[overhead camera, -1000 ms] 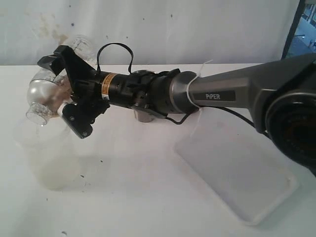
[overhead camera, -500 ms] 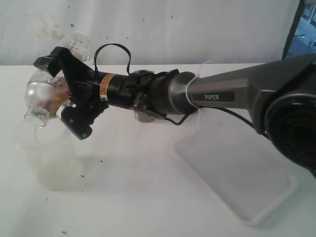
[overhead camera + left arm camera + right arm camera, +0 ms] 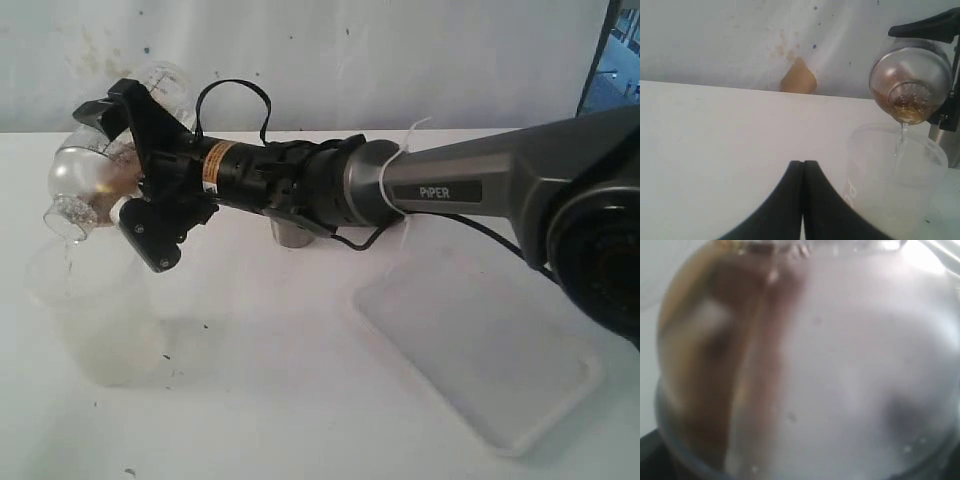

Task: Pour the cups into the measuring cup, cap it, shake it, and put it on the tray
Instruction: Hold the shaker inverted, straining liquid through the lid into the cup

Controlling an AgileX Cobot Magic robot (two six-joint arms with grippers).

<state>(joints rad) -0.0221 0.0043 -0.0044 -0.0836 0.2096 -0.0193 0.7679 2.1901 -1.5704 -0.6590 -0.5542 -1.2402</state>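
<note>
My right gripper (image 3: 125, 175) reaches across to the far left and is shut on the measuring cup (image 3: 85, 170), which lies tilted with its cap (image 3: 68, 212) pointing down. Brownish liquid shows inside the measuring cup (image 3: 910, 80), and a thin stream falls from the cap's neck into a wide frosted plastic cup (image 3: 95, 320) below. The measuring cup's clear wall (image 3: 815, 365) fills the right wrist view. The steel tumbler (image 3: 290, 235) stands behind the arm. The white tray (image 3: 480, 350) lies at the right. The wooden cup is out of view. My left gripper (image 3: 803, 163) is shut and empty, hovering near the frosted cup (image 3: 895, 170).
The right arm (image 3: 430, 190) stretches across the middle of the table above the surface. A white wall (image 3: 350, 60) with brown stains closes off the back edge. The steel tumbler's side (image 3: 946, 145) shows beside the frosted cup.
The right gripper has shifted the tilted measuring cup slightly up and left, its neck now over the frosted cup. The left gripper stays shut.
</note>
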